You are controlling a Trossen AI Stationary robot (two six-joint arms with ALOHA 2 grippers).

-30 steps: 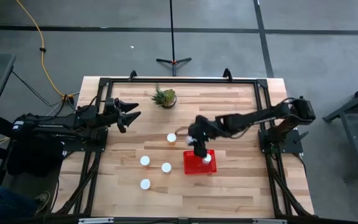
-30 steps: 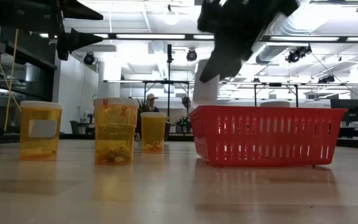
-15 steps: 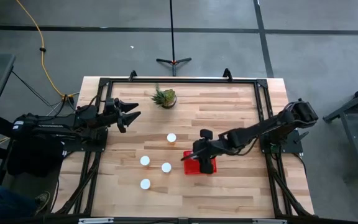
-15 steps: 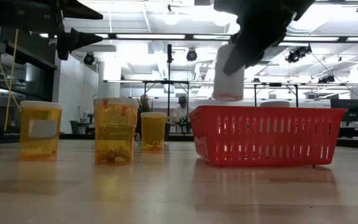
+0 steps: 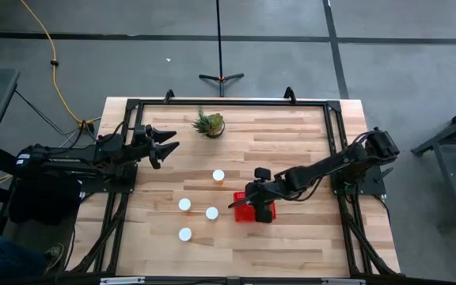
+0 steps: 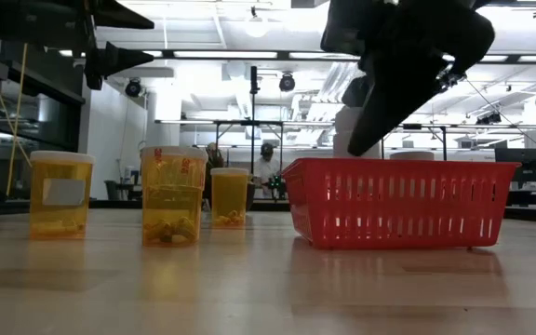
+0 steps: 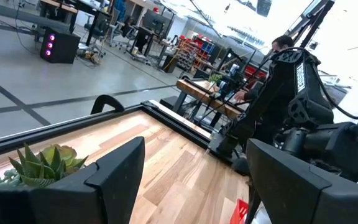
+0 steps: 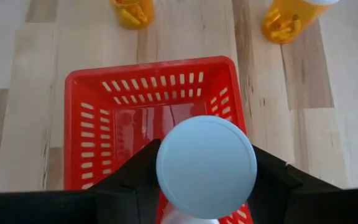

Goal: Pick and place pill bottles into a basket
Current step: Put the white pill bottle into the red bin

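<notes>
Right wrist view: right end effector [image 8: 205, 186] pinches a white-capped cylindrical pill bottle [image 8: 206, 167] above the red mesh plastic basket [image 8: 82, 118]; left end effector [image 5: 169, 142] spread, at 10 o'clock on the bench [image 5: 291, 142]

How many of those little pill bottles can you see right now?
6 pill bottles. Four stand on the table: one near the middle, three left of the basket. The fifth is held by the right gripper over the basket. Another is in the basket.
</notes>
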